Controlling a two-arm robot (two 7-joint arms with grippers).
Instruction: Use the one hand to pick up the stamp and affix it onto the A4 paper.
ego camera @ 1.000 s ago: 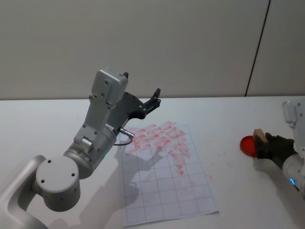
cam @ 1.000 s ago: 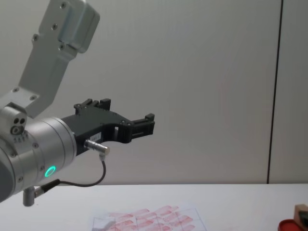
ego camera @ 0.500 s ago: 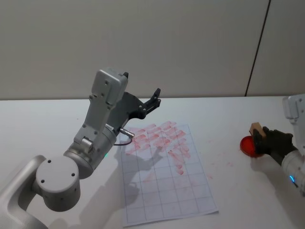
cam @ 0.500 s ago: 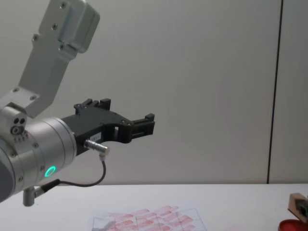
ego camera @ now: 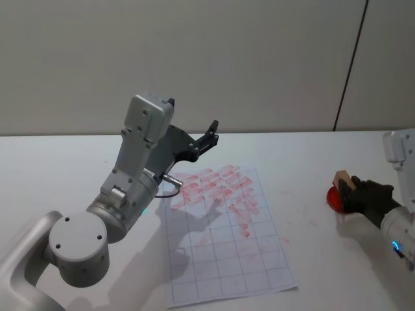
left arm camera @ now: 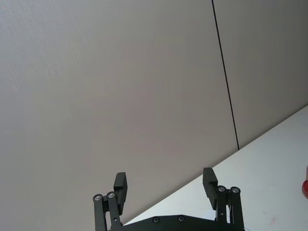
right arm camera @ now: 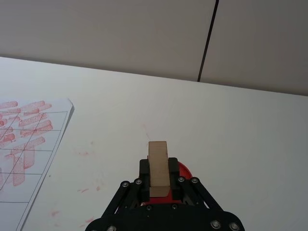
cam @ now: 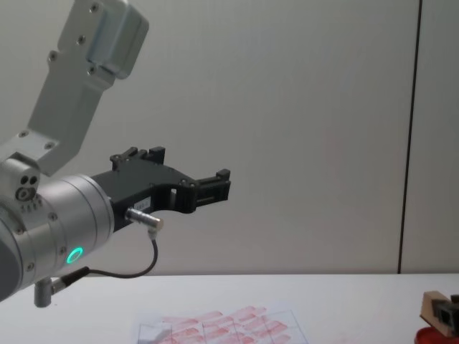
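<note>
White bench [ego camera: 311, 259], matte, faint pink smudges between sheet and pad. Paper [ego camera: 224, 236] lies flat mid-bench, slightly skewed, grid printed on it; red imprints crowd its far half, near rows mostly blank.

Right end effector [ego camera: 350, 194] comes in low from the right edge, fingers pinching the stamp [ego camera: 342, 178]. Right wrist view: wooden block [right arm camera: 158, 168] clamped on both side faces, sticking out past the fingertips [right arm camera: 174, 186]. Stamp is tilted, sitting over the far edge of the red ink pad [ego camera: 332, 196]. Chest view looks like a small gap between block [cam: 430, 304] and pad [cam: 429, 335], can't confirm. Stamp and pad are well apart from the paper, off to its right.

Left end effector [ego camera: 209, 136] is parked high above the sheet's far-left corner, pointing at the back wall [ego camera: 259, 58], fingers [left arm camera: 120, 185] spread wide. Plain grey wall, one dark vertical seam [ego camera: 350, 65] at right.
</note>
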